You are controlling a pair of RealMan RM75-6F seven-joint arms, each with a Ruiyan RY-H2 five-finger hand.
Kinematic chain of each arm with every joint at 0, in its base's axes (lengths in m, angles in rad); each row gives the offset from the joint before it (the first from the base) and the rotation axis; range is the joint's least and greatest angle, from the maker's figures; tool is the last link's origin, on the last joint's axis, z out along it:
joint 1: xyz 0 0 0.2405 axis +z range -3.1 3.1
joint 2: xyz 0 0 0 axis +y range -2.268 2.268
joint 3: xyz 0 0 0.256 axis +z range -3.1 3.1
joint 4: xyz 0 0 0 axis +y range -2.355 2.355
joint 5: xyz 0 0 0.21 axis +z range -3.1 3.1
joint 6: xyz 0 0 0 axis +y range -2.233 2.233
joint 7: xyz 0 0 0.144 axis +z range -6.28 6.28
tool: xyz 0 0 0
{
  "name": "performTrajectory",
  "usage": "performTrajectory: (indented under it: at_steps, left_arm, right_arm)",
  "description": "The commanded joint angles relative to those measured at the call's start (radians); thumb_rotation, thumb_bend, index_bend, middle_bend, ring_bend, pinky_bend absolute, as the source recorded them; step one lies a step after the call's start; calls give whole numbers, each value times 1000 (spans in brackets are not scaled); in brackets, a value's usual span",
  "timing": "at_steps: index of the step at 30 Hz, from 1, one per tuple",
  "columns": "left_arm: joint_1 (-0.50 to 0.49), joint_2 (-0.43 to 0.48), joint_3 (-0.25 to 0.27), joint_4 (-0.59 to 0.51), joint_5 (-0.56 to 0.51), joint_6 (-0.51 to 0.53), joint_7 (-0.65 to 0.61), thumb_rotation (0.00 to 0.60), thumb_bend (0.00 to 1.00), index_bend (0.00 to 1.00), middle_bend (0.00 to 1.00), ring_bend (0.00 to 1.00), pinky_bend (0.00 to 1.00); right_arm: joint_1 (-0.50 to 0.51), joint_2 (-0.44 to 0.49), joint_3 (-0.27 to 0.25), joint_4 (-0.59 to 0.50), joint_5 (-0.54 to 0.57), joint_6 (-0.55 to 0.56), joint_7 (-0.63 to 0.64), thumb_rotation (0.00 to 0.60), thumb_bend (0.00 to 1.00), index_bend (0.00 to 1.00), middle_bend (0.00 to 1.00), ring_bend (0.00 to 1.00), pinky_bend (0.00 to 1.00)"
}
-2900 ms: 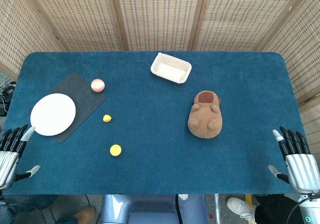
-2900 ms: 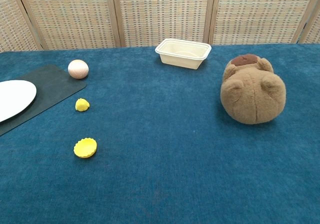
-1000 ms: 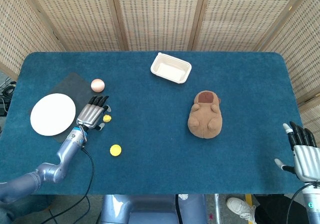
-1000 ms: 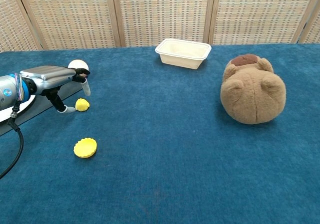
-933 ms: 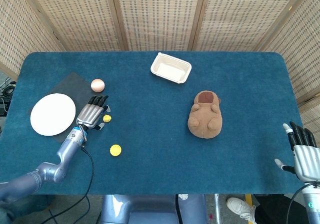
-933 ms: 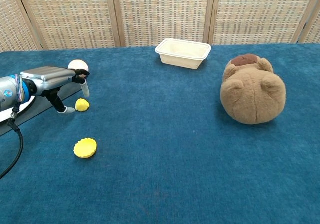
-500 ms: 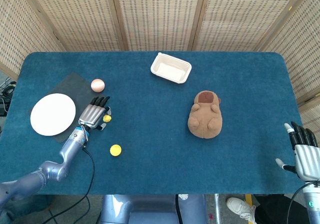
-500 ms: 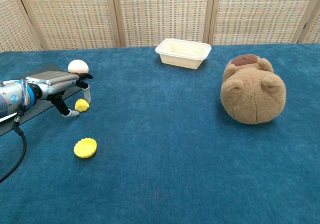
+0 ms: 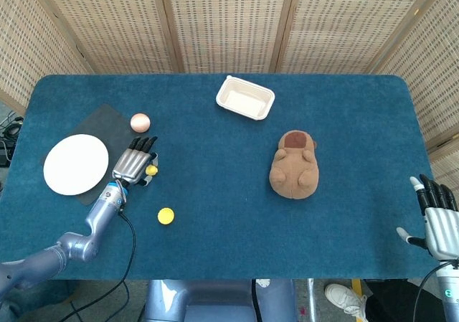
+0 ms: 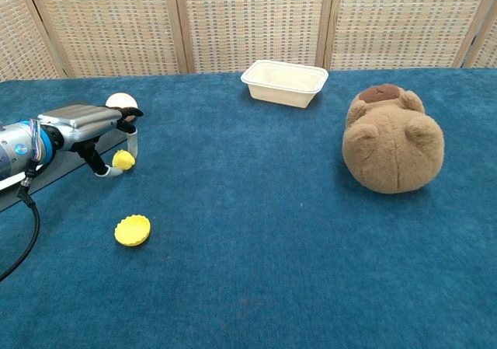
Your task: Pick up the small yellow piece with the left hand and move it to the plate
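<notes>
Item one: a table covered in dark blue carpet-like cloth point(image 9: 215, 214), filling most of both views.

Item two: a brown plush bear point(image 9: 294, 166), lying right of centre in the head view and at the right of the chest view.

Item three: a dark grey rectangular mat point(image 9: 115, 132) at the left of the head view, bearing a round white plate point(image 9: 75, 164) on its lower left part.

Item four: a cream rectangular plastic tray point(image 9: 245, 98), upper centre.

Item five: the left hand point(image 9: 131, 163), metal-backed with black fingers, palm down at the mat's right edge. We record its thumb and a finger point(image 10: 132, 142) closed on the small yellow piece point(image 10: 123, 158); the other fingers reach forward above it. In the chest view the piece sits between that finger and the thumb tip, just off the mat's corner, right of the plate and apart from it.

Item six: the right hand point(image 9: 439, 221), at the lower right corner of the head view, fingers spread, holding nothing.

Item seven: a pale pink ball point(image 9: 140, 122), just above the left hand.

Item eight: a yellow fluted cup-shaped piece point(image 10: 133, 230), lying on the cloth below the left hand.
</notes>
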Motion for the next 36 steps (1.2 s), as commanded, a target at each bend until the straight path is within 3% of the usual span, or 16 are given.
performTrajectory:
  at_steps: [1,8,15,21,36]
  left_arm:
    - [8,37,0,-50,13,30,12,600,337,542,0,0,0]
    - [50,165,46,-242,120,139,19,600,337,540,0,0,0]
    - [101,268,169,-410,314,233,2,600,337,542,0,0,0]
    - [103,269,220,-433,389,231,9,600,336,541,0,0,0]
    - [109,220,249,-393,434,220,12,600,334,523,0,0,0]
  right_arm:
    - [-1,1,0,-2,0,0,1,600,0,40,0,0,0]
    - [-2,6,-2,-12,-1,1,3,600,0,44,0,0,0]
    - [-5,12,-4,-22,0,3,1,600,0,80,0,0,0]
    - [-6,14,-8,-24,-6,5,3,600,0,81,0,0,0]
    - [-6,17,-6,-25,-1,3,5,600,0,82,0,0,0]
